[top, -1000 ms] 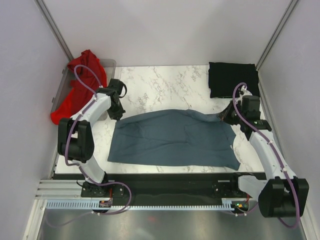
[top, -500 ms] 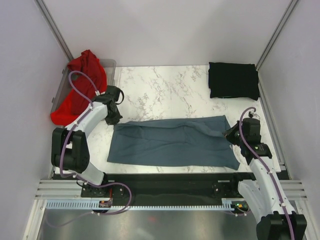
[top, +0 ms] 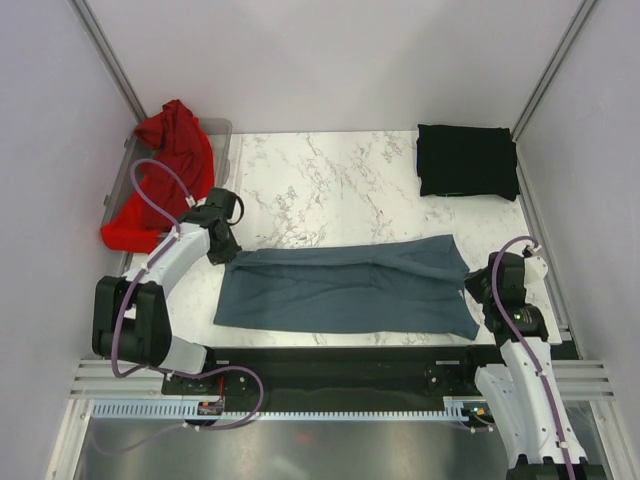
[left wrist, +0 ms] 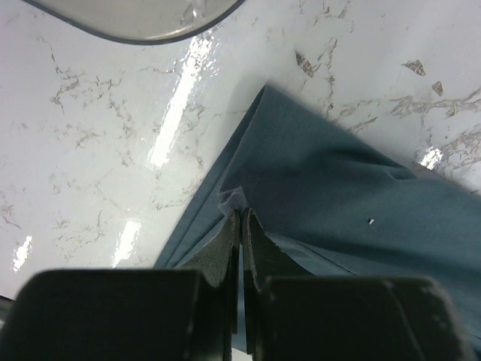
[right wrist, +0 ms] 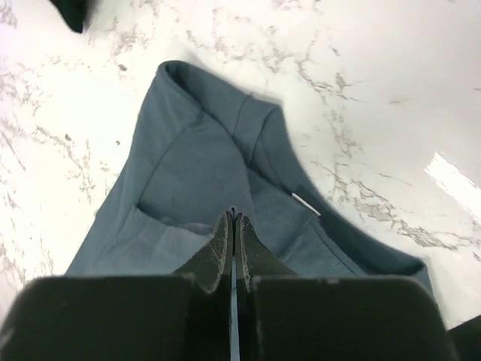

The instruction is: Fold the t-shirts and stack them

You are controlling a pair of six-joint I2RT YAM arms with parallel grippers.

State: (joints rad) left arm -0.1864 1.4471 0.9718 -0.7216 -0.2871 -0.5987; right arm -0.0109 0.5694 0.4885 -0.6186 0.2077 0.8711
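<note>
The slate blue-grey t-shirt lies folded lengthwise as a long band near the table's front edge. My left gripper is shut on its left far corner; the pinched cloth shows in the left wrist view at my gripper. My right gripper is shut on the shirt's right end, with the cloth in front of the gripper. The black t-shirt lies folded at the back right. The red t-shirt hangs crumpled over the clear bin at the back left.
The clear plastic bin stands at the table's back left corner; its rim shows in the left wrist view. Marble tabletop is bare between the shirts. Grey walls close in both sides.
Both grippers pulled the shirt's far edge slightly toward the front. Both arms moved nearer the table's front edge.
</note>
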